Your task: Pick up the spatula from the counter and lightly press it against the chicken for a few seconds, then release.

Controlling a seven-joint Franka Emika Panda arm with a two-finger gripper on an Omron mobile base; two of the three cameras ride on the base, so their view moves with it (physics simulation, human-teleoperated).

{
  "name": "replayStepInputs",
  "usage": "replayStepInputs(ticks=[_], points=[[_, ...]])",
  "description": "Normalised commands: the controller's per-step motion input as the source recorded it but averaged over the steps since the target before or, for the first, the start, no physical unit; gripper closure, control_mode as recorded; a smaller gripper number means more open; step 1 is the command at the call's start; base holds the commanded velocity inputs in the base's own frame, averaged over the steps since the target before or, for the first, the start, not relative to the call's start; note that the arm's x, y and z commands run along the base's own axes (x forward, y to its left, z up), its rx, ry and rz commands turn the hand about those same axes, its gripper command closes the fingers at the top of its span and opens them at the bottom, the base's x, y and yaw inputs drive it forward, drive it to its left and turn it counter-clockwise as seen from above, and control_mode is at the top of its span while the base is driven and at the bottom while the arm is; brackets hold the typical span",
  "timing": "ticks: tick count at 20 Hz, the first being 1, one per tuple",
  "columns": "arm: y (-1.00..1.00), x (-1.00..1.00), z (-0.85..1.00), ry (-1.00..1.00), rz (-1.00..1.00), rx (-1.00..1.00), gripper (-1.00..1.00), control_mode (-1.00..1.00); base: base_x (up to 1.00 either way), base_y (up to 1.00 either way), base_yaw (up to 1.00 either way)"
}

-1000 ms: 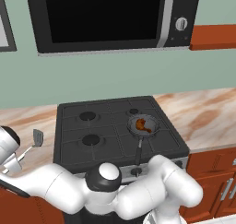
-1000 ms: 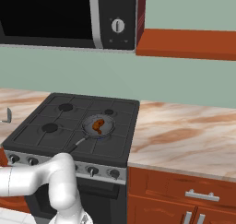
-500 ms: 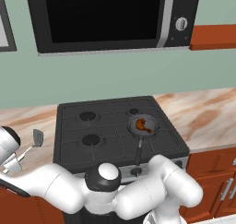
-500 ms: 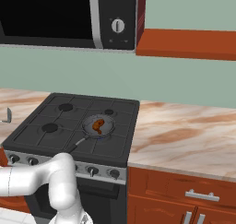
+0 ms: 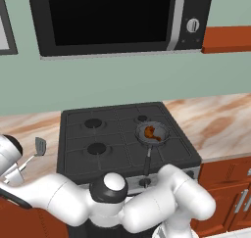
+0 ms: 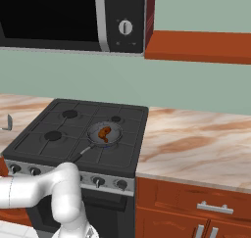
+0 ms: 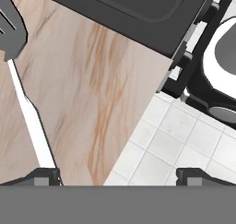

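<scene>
The spatula point(image 7: 27, 108) lies on the marble counter, its grey slotted head at the upper left of the hand view and its white handle running down to my left fingertip point(image 7: 44, 174). My gripper point(image 7: 120, 176) is open wide, and the handle sits at its left edge rather than in the middle of the gap. From the left base view the spatula point(image 5: 38, 147) rests left of the stove, beside my wrist point(image 5: 9, 156). The chicken point(image 5: 152, 132) is a brown piece in a small pan point(image 5: 147, 156) on the stove's right side. The chicken point(image 6: 104, 132) also sits in the pan in the right base view.
The black stove point(image 5: 122, 158) has several burners, and the pan's handle points toward its front edge. A microwave point(image 5: 112, 16) hangs above. The counter point(image 6: 196, 144) continues right of the stove. In the hand view, the stove corner point(image 7: 152, 29) and tiled floor point(image 7: 156, 144) border the counter.
</scene>
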Motion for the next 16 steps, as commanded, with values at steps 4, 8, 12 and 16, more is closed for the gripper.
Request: replayStepInputs(ticks=[4,8,12,16], points=[[0.0,0.0,-0.07,0.03,0.0,0.0,-1.0,-1.0,0.0,0.0,0.0],[0.0,0.0,-0.05,0.03,0.0,0.0,-1.0,-1.0,0.0,0.0,0.0],[0.0,0.03,-0.05,0.03,0.0,0.0,-1.0,-1.0,0.0,0.0,0.0],[0.0,0.05,-0.03,0.02,0.0,0.0,-1.0,-1.0,0.0,0.0,0.0]])
